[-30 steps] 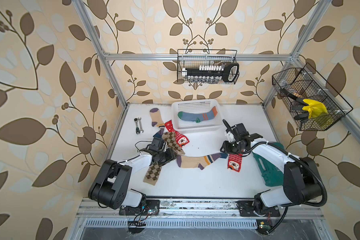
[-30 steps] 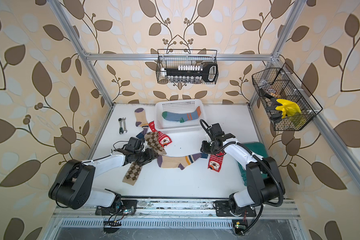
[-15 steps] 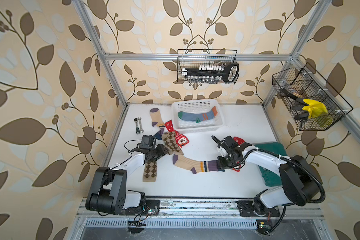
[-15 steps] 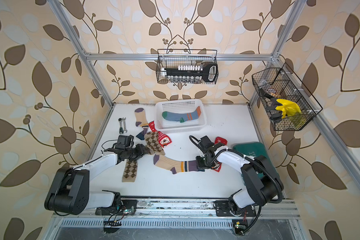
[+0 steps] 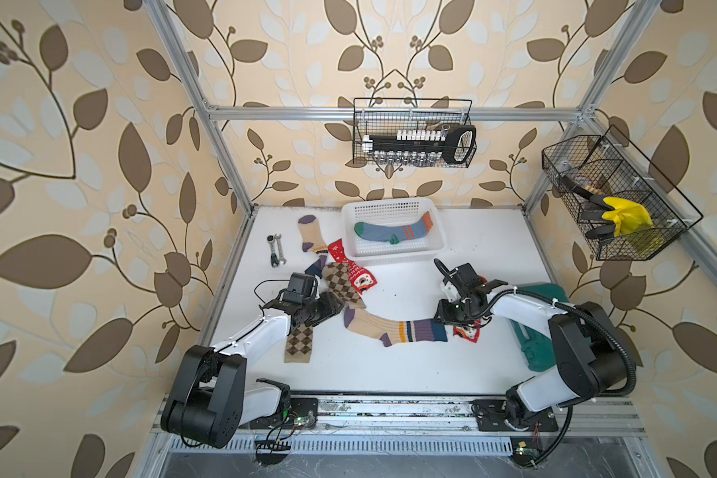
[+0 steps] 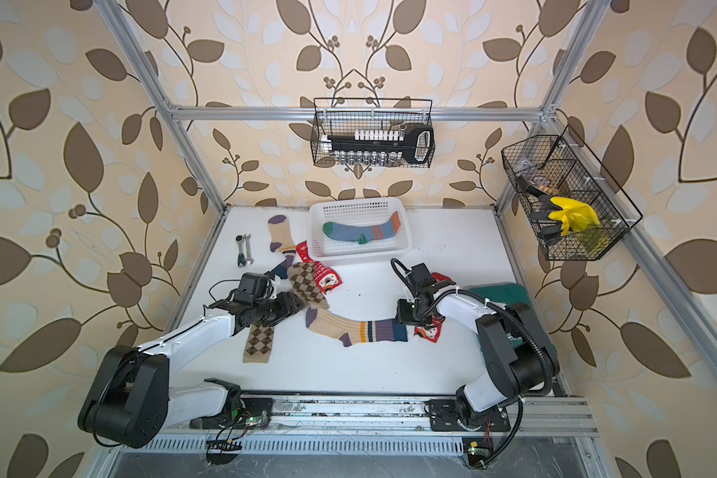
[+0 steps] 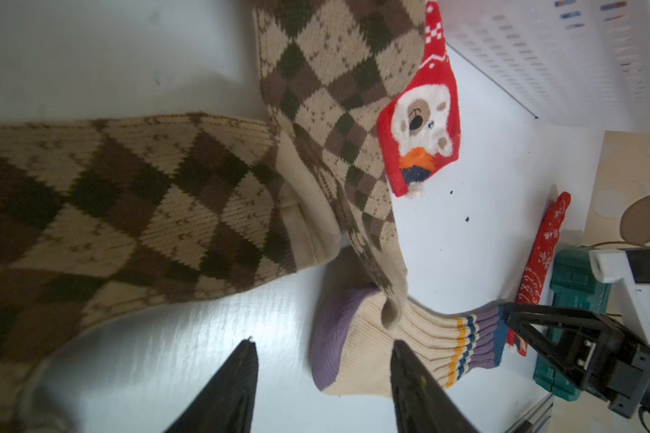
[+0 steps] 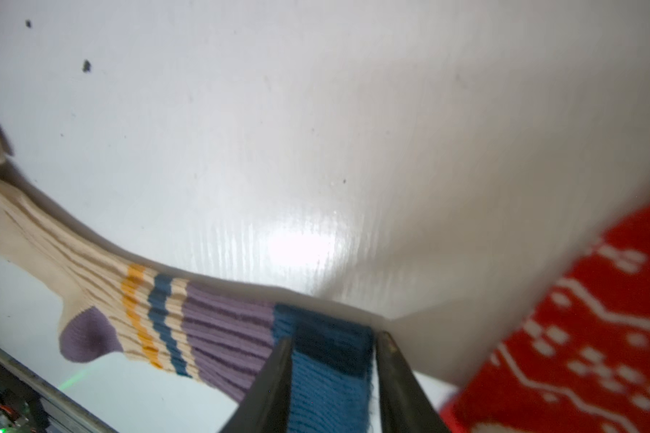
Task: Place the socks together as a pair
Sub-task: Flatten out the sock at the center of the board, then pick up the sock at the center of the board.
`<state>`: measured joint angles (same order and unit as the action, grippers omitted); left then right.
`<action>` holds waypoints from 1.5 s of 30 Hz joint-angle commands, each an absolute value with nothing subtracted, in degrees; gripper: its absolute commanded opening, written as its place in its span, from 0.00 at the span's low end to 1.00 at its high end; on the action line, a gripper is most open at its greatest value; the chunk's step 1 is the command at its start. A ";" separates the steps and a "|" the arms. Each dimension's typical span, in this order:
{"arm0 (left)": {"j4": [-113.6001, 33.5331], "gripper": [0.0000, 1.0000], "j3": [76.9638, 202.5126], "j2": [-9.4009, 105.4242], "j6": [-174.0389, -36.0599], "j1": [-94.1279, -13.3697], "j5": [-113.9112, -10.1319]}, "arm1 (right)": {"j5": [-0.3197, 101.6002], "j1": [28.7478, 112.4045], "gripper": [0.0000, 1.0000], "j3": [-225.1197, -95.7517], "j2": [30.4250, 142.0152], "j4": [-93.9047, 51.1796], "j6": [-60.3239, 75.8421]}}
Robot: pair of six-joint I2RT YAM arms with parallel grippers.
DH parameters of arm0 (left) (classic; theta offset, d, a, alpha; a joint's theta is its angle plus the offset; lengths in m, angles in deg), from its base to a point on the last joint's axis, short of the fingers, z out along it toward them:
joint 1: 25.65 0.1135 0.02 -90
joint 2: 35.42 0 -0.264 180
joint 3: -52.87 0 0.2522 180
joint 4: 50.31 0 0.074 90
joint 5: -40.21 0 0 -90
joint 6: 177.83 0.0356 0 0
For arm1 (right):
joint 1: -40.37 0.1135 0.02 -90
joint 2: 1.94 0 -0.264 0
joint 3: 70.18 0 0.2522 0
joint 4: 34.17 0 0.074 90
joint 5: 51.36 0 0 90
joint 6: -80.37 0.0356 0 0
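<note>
Midway across the surface, beige sock lies flat, purple toe toward left claw, whose fingers stand apart, empty, just beside that toe. Right claw closing around the sock's blue cuff, beside a red sock. Mate lies rear left, well apart, near the basket. Blue-grey sock inside basket. Second red sock, bear face knitted on, touches argyle sock.

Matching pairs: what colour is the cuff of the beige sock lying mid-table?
Blue cuff, beside a purple band; best in the right wrist view.
</note>
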<state>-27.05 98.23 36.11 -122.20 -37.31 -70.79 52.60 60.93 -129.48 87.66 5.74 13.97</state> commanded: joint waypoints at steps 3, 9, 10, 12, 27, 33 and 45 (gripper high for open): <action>-26.62 0.58 98.71 35.73 -120.28 -37.45 -70.76 | 53.23 59.67 0.11 -131.87 91.84 5.62 12.34; -26.02 0.58 99.88 35.03 -120.35 -37.60 -69.84 | 54.75 55.04 0.00 -133.82 91.17 3.76 12.64; -25.85 0.59 100.58 35.20 -120.44 -37.63 -69.71 | 54.59 54.17 0.00 -134.02 90.53 3.58 12.78; -25.59 0.59 102.25 35.89 -120.44 -37.77 -69.09 | 54.46 52.62 0.00 -134.21 89.42 3.24 12.95; -22.55 0.58 120.42 56.39 -117.25 -35.64 -56.12 | 56.59 51.30 0.24 -131.68 81.05 2.44 13.31; -19.82 0.54 125.65 61.81 -115.00 -32.82 -54.50 | 58.43 51.34 0.25 -131.82 80.50 2.10 13.25; -19.17 0.23 129.14 67.49 -113.76 -31.72 -60.06 | 60.96 51.33 0.25 -131.49 81.38 0.53 13.45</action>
